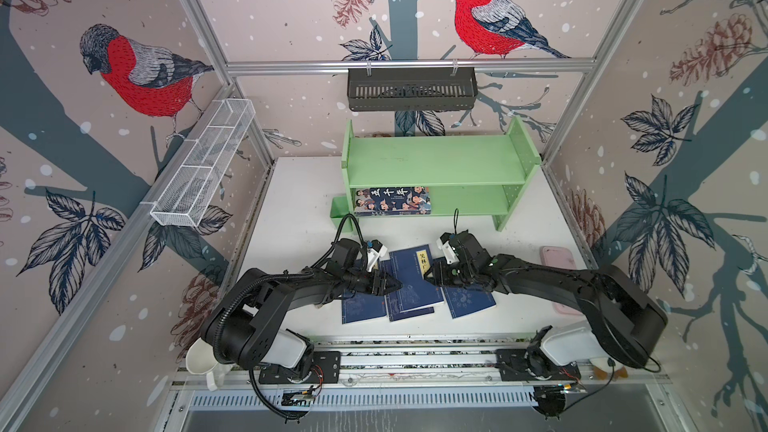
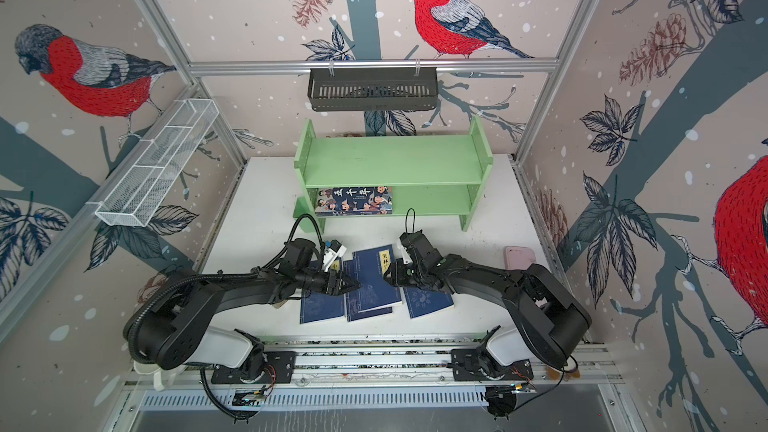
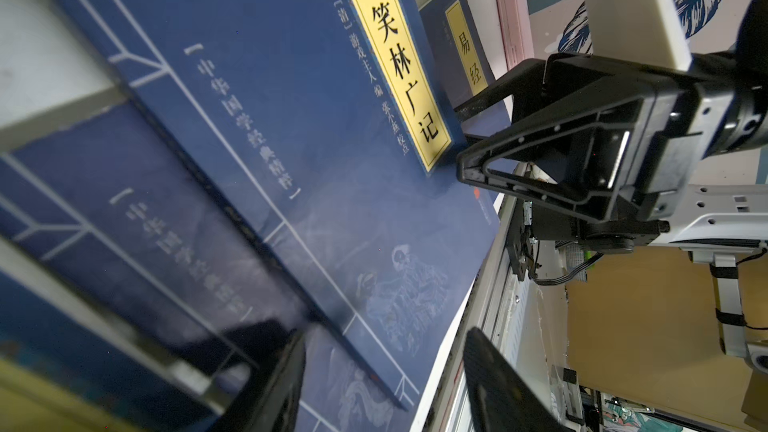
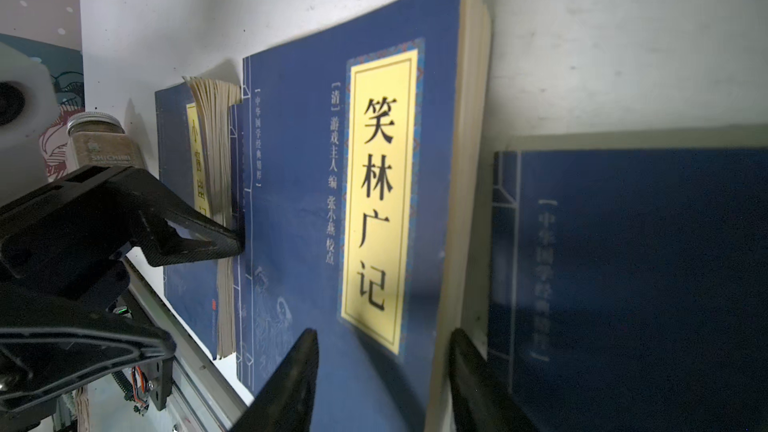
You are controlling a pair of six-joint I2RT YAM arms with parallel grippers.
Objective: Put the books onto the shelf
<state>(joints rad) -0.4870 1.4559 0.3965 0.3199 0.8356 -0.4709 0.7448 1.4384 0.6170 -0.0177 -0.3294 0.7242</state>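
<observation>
1. Counter point(image 1: 536, 218): white, and it carries every item we list below.
2. Shelf point(image 1: 436, 160): light green with two tiers, standing at the middle of the counter's back edge. Its top tier is bare in both top views.
3. Cartoon-cover book point(image 1: 392, 200): lies flat at the left end of the shelf's lower tier, cover up.
4. Navy books, four, lying flat in an overlapping spread near the middle of the counter's front edge:
   - top navy book point(image 1: 415, 280) is tilted with its yellow label up, and rests on the second navy book point(image 1: 409, 314);
   - left navy book point(image 1: 362, 309) is partly under the left arm;
   - right navy book point(image 1: 469, 303) is partly under the right arm.
5. Pink case point(image 1: 557, 257): by the counter's right edge, partly hidden by the right arm.
6. Left gripper point(image 1: 398, 284): jaws parted, at the spine side of the top navy book. We see nothing clamped between them.
7. Right gripper point(image 1: 427, 276): jaws parted, straddling that book's page edge in the right wrist view. We see nothing pinched.
</observation>
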